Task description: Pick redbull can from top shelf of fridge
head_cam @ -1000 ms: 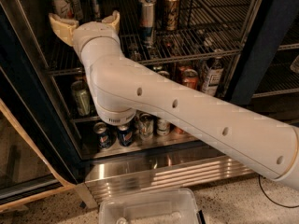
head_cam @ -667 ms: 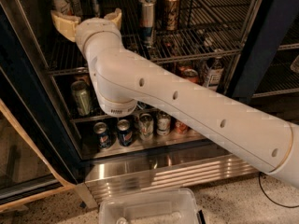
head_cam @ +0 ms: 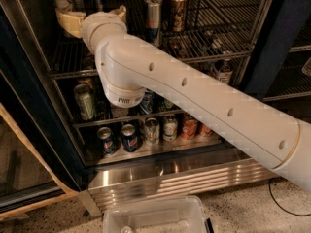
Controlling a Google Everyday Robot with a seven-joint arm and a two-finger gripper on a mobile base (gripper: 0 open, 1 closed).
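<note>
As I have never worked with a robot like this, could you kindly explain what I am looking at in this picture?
The big white tube is the robot's single arm, which extends from the lower right into a drinks fridge. At its far end, upper left, is the gripper, a two-finger hand. Its cream fingers are spread open and hold nothing. There is only one camera view, looking along the arm; where it is mounted is not known. On the top shelf stands the slim silver and blue redbull can, right of the gripper, with a gold-brown can beside it. Below are more cans, and a clear plastic bin sits on the floor in front.
</note>
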